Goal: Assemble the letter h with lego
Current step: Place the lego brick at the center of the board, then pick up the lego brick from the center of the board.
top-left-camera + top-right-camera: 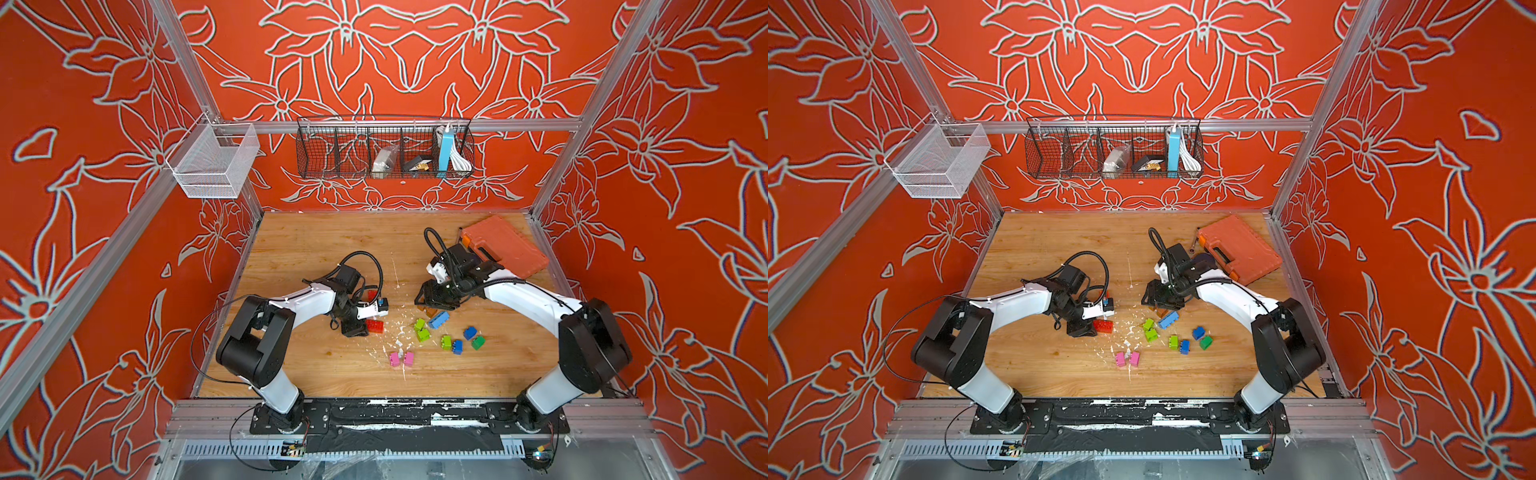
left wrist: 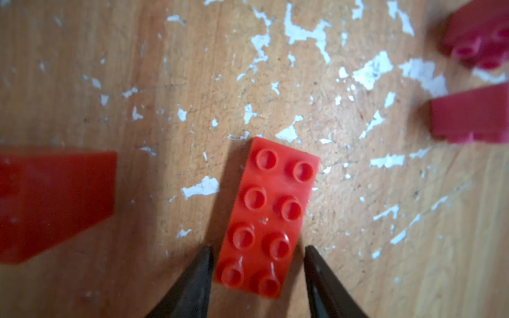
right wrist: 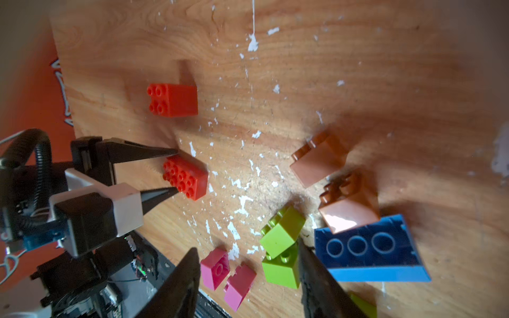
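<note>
Lying studs-up on the wooden surface point(image 1: 311, 257), the long red brick point(image 2: 267, 217) sits left of centre between the jaws of the left gripper point(image 2: 258, 247). The jaws stand slightly wider than the brick, with a sliver of wood showing on each side, so they flank it rather than clamp it. Just behind it, toward the back wall, a red cube brick point(image 3: 173, 100) stands upright, partly hidden by the left wrist in both top views.

To the right, two brown bricks point(image 3: 316, 162) lie close together beneath the right gripper point(image 3: 246, 246). Its jaws are spread wide and hold nothing. In the right wrist view one of them crosses in front of a pair of touching lime green bricks point(image 3: 282, 234). A long blue brick point(image 1: 439, 320) lies just beside those, and it touches the nearer brown one in the right wrist view.

Further right, a third lime brick point(image 1: 446, 342), two small blue bricks point(image 1: 470, 332) and a dark green brick point(image 1: 478, 342) are scattered loosely. Two pink bricks point(image 1: 395, 359) sit side by side nearer the front edge, amid white flecks on the wood.

An orange tool case point(image 1: 505, 245) rests at the back right corner. A black wire basket point(image 1: 332, 166) and a white mesh basket point(image 1: 216, 162) hang from the frame above.
</note>
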Robot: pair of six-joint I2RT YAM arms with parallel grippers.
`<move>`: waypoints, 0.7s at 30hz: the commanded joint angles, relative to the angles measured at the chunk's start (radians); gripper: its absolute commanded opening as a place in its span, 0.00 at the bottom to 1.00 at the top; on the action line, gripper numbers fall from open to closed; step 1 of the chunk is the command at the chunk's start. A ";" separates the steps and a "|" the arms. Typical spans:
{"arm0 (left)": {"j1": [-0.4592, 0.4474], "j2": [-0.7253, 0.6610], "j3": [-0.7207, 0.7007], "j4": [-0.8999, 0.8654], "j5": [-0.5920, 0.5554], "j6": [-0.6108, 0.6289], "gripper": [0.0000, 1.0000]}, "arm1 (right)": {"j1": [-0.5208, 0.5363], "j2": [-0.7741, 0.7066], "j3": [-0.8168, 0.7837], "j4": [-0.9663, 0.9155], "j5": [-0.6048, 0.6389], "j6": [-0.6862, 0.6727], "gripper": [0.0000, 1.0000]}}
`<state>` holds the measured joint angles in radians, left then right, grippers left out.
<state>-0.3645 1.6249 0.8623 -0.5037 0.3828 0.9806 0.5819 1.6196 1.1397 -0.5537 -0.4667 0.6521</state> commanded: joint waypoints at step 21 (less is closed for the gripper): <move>0.492 -0.262 -0.089 0.342 -0.029 -0.628 0.99 | 0.361 0.573 0.794 -0.336 0.586 0.157 0.65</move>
<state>0.1181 1.4036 0.8165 -0.3729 0.5430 0.5503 0.9276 2.1509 1.8698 -0.8078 0.0193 0.8165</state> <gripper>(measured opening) 0.992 0.651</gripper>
